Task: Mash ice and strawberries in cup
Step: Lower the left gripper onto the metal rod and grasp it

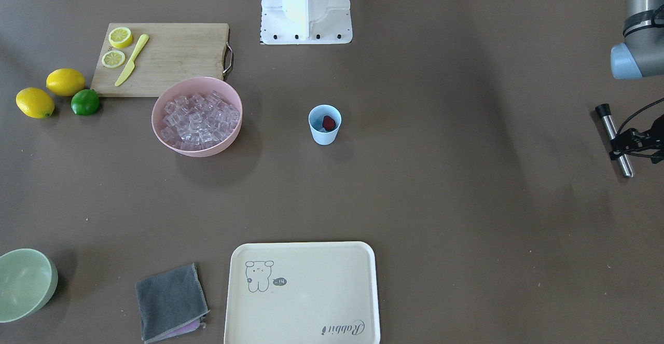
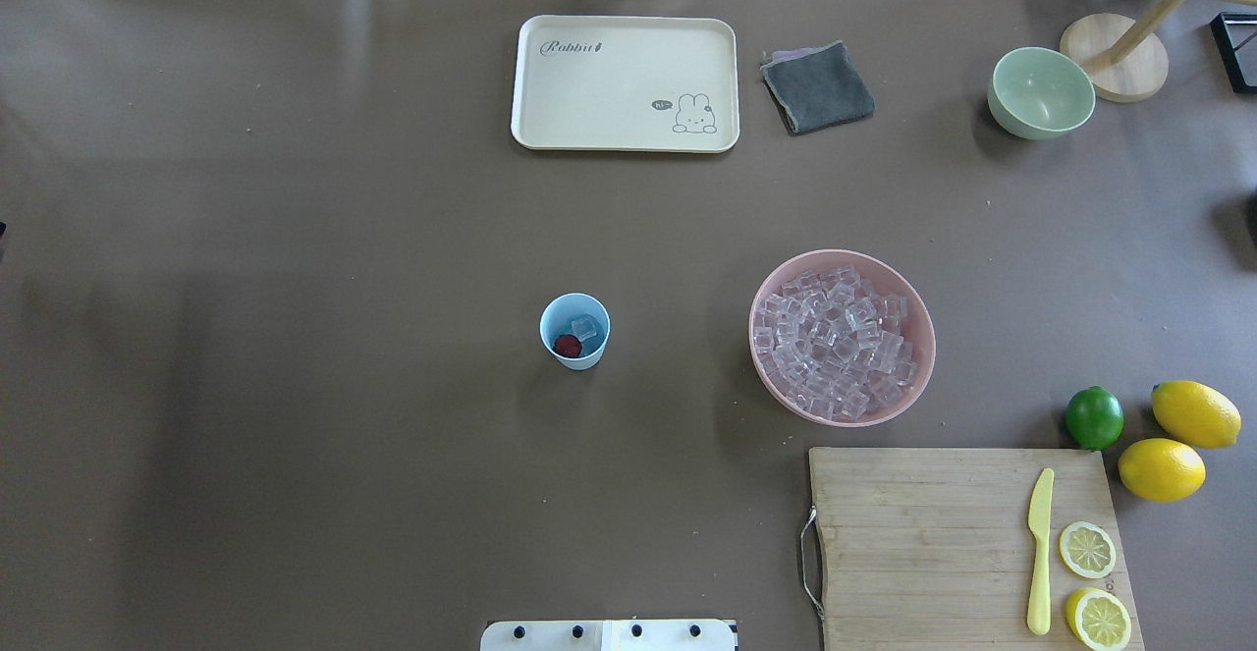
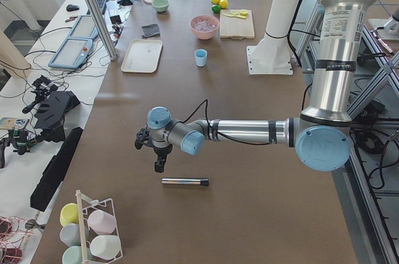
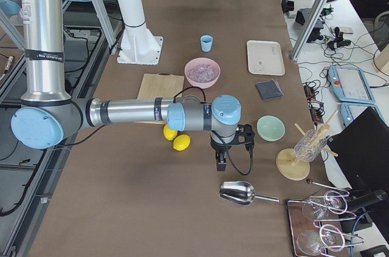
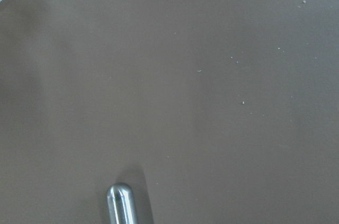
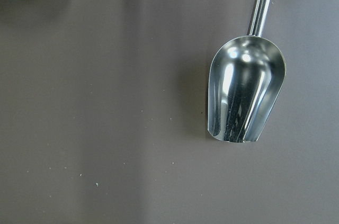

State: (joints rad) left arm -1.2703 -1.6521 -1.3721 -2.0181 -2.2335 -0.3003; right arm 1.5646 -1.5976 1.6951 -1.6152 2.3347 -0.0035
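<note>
Light-blue cup [image 2: 574, 332] stands upright near worktop centre, w/ one dark red strawberry [image 2: 567, 345] and a clear ice cube [image 2: 585, 327] inside. More ice fills a pink bowl [image 1: 203, 152], well apart toward worktop's right end. Left gripper [image 3: 158, 163] hangs near left end, just beside a metal rod [image 3: 184, 181] lying flat. Right gripper [image 4: 221, 161] hangs near right end, by a steel scoop [image 4: 240, 193]. Finger spread of both: can't tell.

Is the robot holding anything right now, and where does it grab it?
Nothing is held. The steel muddler lies on the table beside the left gripper, and the scoop lies beside the right gripper.
</note>
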